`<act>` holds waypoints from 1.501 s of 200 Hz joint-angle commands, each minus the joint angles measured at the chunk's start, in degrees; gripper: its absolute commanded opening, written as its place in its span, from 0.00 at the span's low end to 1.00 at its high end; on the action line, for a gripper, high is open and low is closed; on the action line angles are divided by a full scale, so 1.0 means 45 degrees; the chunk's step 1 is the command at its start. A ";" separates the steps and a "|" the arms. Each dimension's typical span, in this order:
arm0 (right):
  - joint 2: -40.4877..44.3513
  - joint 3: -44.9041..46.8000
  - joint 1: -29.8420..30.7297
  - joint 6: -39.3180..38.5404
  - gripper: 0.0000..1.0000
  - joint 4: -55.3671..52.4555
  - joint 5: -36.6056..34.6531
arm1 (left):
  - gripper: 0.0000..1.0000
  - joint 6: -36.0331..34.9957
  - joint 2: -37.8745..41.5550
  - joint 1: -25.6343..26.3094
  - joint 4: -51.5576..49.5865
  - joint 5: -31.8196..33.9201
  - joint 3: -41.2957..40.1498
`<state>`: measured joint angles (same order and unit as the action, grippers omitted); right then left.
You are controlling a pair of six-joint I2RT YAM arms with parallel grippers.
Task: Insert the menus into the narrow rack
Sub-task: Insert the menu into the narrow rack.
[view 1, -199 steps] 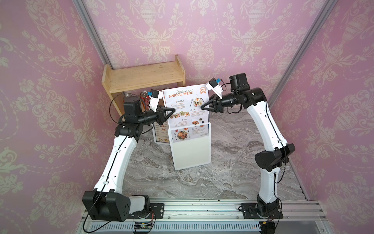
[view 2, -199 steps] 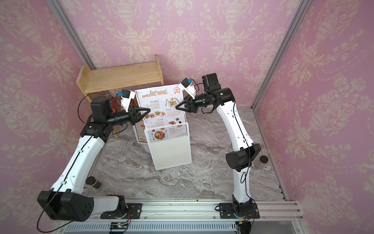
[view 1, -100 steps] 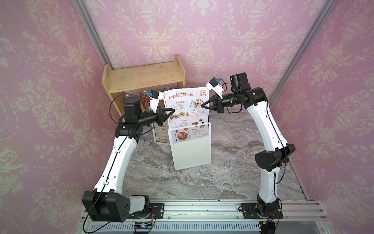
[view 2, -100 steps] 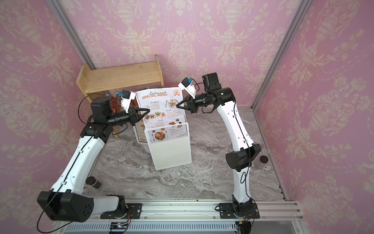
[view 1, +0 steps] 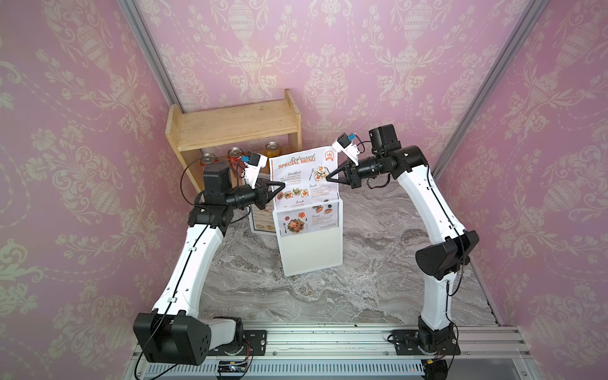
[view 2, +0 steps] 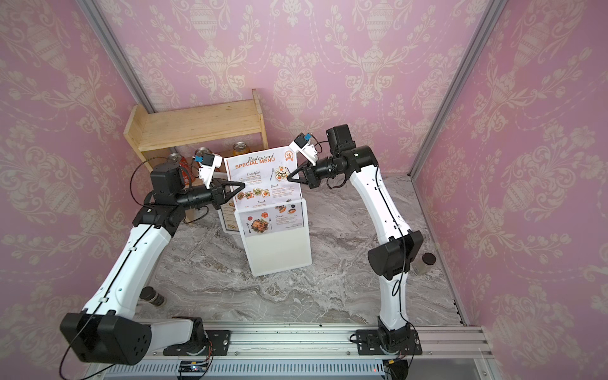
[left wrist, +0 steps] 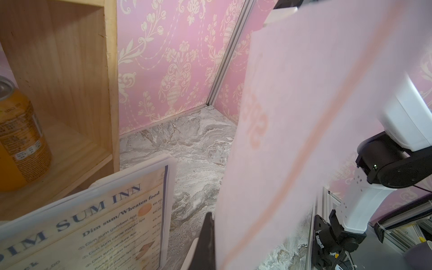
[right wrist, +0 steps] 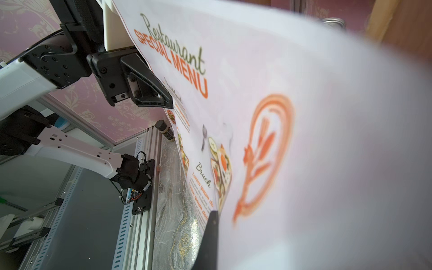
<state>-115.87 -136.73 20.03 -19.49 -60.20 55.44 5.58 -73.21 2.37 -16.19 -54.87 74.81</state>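
Observation:
The pale "Restaurant SPECIAL MENU" sheet [view 1: 304,179] [view 2: 263,184] stands upright with its lower part inside the white rack [view 1: 311,250] [view 2: 279,253], behind the rack's clear front. My left gripper [view 1: 282,187] [view 2: 242,187] [left wrist: 214,218] is shut on the sheet's left edge. My right gripper [view 1: 328,177] [view 2: 289,177] [right wrist: 214,215] is shut on its right edge, slightly higher. In the wrist views the sheet [left wrist: 304,140] [right wrist: 257,93] fills much of the picture. The blue-bordered "DIM SUM INN" menu [view 1: 261,220] [left wrist: 93,222] stands just behind the rack's left side, outside it.
A wooden shelf [view 1: 237,125] stands in the back left corner with three cans [view 1: 235,154] under its top board, the orange can [left wrist: 18,140] nearest. A dark-capped bottle [view 2: 424,263] stands by the right wall and another bottle [view 2: 153,296] by the left arm. Pink walls close in on three sides.
Both grippers' jaws have closed onto the side edges of the pale menu. The grippers and the sheet have moved down a little, the sheet deeper into the rack.

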 commanded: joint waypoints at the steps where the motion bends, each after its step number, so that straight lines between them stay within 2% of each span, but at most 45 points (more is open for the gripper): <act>1: 0.0772 0.0317 -0.0012 -0.0107 0.00 -0.0100 -0.0190 | 0.04 0.0260 0.0433 -0.0058 0.0398 -0.0306 -0.0230; 145: 0.1897 0.3079 -0.0101 0.0069 0.01 0.0769 -0.0432 | 0.10 0.0846 0.0795 0.0020 0.1155 -0.0476 -0.1454; 155: 0.1958 0.3203 -0.0100 0.0123 0.04 0.0866 -0.0394 | 0.13 0.0847 0.0817 0.0039 0.1174 -0.0472 -0.1500; 175: 0.1944 0.2991 -0.0097 0.0188 0.12 0.0817 -0.0457 | 0.25 0.0773 0.0803 0.0039 0.1175 -0.0381 -0.1268; 189: 0.1884 0.2606 -0.0096 0.0226 0.21 0.0709 -0.0523 | 0.28 0.0710 0.0597 0.0039 0.1098 -0.0370 -0.0745; 206: 0.1753 0.2024 -0.0107 0.0228 0.24 0.0541 -0.0571 | 0.30 0.0544 0.0248 0.0039 0.0932 -0.0462 0.0016; 235: 0.1262 0.0712 -0.0116 0.0237 0.28 0.0203 -0.0679 | 0.29 -0.0369 -0.0248 0.0039 -0.0187 -0.0306 0.1249; 252: 0.0974 0.0031 -0.0140 0.0287 0.28 0.0081 -0.0641 | 0.24 -0.0555 -0.0386 0.0039 -0.0443 -0.0427 0.1551; 275: 0.0570 -0.0801 -0.0137 0.0241 0.19 -0.0269 -0.0616 | 0.13 -0.0756 -0.0394 0.0039 -0.0703 -0.0463 0.1569; 300: 0.0505 -0.0914 -0.0149 0.0188 0.11 -0.0385 -0.0570 | 0.05 -0.0831 -0.0277 0.0039 -0.0740 -0.0555 0.1397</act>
<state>-112.18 -139.72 19.59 -18.81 -59.37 52.62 3.84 -74.41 2.37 -17.30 -55.22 80.90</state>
